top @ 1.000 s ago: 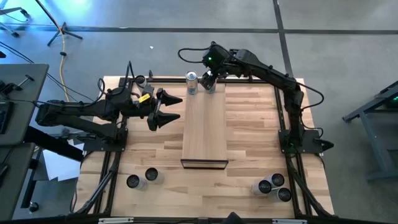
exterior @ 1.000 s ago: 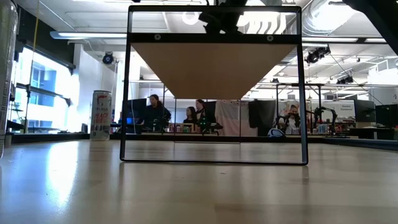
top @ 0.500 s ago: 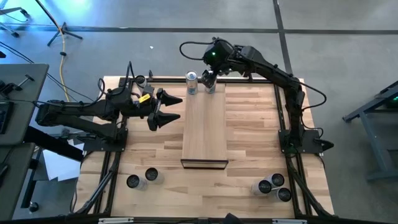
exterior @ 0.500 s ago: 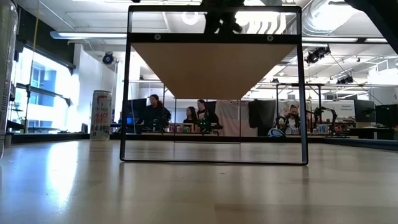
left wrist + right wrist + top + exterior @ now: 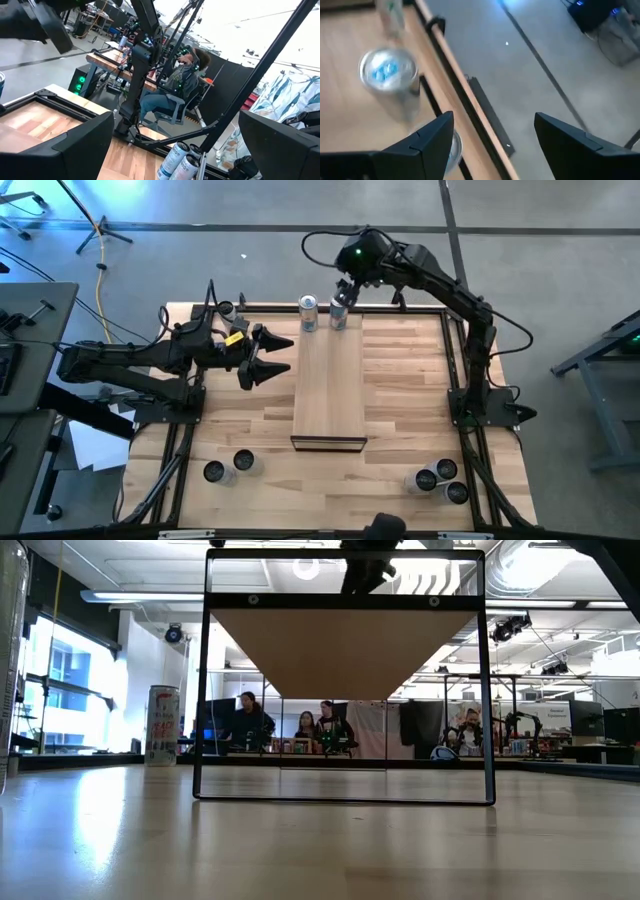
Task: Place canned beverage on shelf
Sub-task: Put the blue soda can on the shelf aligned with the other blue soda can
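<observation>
Up top, we see two cans (image 5: 309, 313) standing at the shelf's (image 5: 330, 385) far end. R gripper (image 5: 343, 290) hovers just above the right-hand can (image 5: 339, 316), fingers apart, holding nothing. L gripper (image 5: 282, 353) waits left of the shelf, jaws wide, empty.

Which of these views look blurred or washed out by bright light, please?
Right wrist view: the whole picture is smeared, and the can is soft-edged. Low view: bright windows at the left wash out the room, and the shelf is lit from behind. High view: sharp and evenly lit.
</observation>
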{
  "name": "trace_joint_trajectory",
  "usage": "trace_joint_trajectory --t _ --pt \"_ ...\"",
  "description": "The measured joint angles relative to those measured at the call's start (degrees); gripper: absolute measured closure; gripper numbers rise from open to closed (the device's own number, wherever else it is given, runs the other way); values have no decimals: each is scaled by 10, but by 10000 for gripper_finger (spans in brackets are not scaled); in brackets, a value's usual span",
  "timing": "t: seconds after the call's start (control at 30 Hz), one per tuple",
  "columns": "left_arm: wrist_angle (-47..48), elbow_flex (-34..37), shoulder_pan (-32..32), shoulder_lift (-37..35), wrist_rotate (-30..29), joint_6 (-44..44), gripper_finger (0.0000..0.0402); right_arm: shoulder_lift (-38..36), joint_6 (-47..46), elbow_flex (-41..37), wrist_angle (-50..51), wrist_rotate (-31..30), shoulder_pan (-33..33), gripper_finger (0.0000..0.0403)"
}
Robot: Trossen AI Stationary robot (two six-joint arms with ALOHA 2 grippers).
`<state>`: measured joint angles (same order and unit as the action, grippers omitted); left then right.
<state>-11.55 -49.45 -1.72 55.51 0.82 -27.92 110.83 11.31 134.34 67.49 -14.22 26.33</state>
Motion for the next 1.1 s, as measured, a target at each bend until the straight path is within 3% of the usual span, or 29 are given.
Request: trace_joint_trajectory --t 0.13,0.37,0.5,0.7,1.1 --pt "0 0 0 0 0 0 2 0 63 0 7 77 9 139" --pt "0 0 0 0 0 0 2 0 141 0 48 309 62 139" --pt "1 0 0 0 0 0 2 0 168 0 72 320 87 139" --pt "1 0 0 0 -1 0 2 1 210 -16 80 400 118 139" --pt "1 0 0 0 -15 0 2 1 207 -80 25 417 125 139"
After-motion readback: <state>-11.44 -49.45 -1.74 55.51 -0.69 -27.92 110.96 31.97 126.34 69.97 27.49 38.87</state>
